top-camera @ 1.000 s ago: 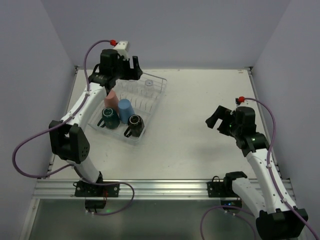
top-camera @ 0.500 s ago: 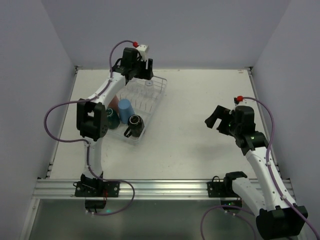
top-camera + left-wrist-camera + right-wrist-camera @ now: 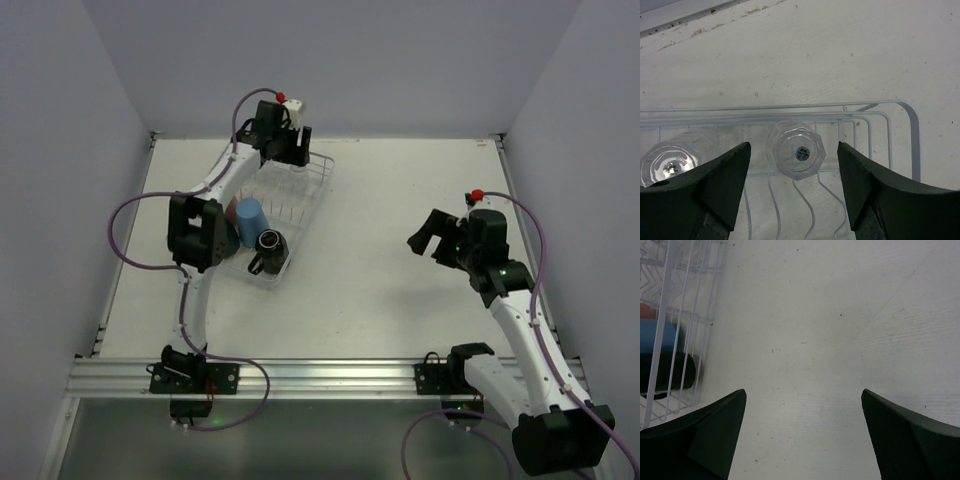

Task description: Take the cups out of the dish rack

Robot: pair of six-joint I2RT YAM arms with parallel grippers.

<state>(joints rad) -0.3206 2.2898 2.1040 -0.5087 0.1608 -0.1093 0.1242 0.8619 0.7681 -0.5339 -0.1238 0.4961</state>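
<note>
The white surface [image 3: 390, 290] stood between plain pale lilac walls [image 3: 400, 60], with a metal rail [image 3: 320, 372] along its near edge, under even light.

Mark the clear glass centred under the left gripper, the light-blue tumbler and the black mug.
clear glass [image 3: 796, 150], left wrist view, middle of its upper end
light-blue tumbler [image 3: 250, 215], top view, its side
black mug [image 3: 268, 242], top view, its round upper end

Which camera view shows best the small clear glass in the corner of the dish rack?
The left wrist view: the clear glass sits centred, large, between the left gripper's fingers. The top view shows at most a faint speck; the right wrist view misses it.
</note>
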